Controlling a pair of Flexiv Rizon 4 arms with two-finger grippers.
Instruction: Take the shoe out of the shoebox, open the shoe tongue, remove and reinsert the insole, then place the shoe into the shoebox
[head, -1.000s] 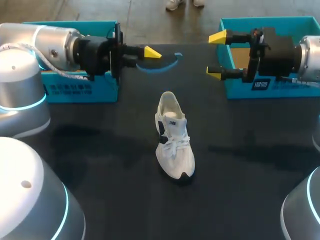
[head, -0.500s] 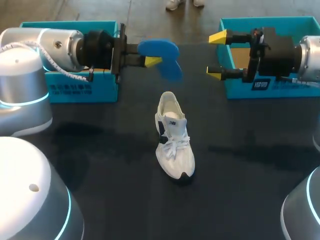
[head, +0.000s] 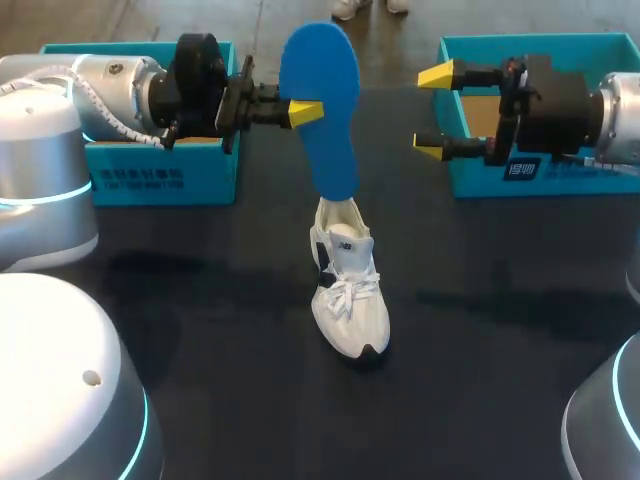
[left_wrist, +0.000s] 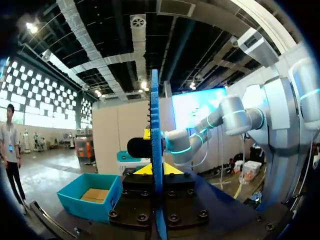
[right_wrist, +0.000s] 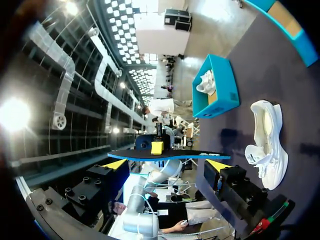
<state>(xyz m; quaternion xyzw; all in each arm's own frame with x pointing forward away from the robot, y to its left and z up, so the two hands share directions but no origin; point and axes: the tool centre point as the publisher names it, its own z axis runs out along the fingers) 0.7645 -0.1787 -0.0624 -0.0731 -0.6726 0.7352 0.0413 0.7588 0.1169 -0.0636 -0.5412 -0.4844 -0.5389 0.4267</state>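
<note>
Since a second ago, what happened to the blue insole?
The left tool, shut on the blue insole, turned it from edge-on to broad face showing. In the head view its lower end now reaches the heel of the shoe. The shoe, the left shoebox, the right shoebox and the open right tool stayed put.

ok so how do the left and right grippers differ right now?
The left gripper is shut on the blue insole, tips close together; the right gripper is open and empty, tips wide apart. The left gripper hangs nearer the white shoe; the right gripper is by the teal box. Both are off the table, pointing toward each other.
</note>
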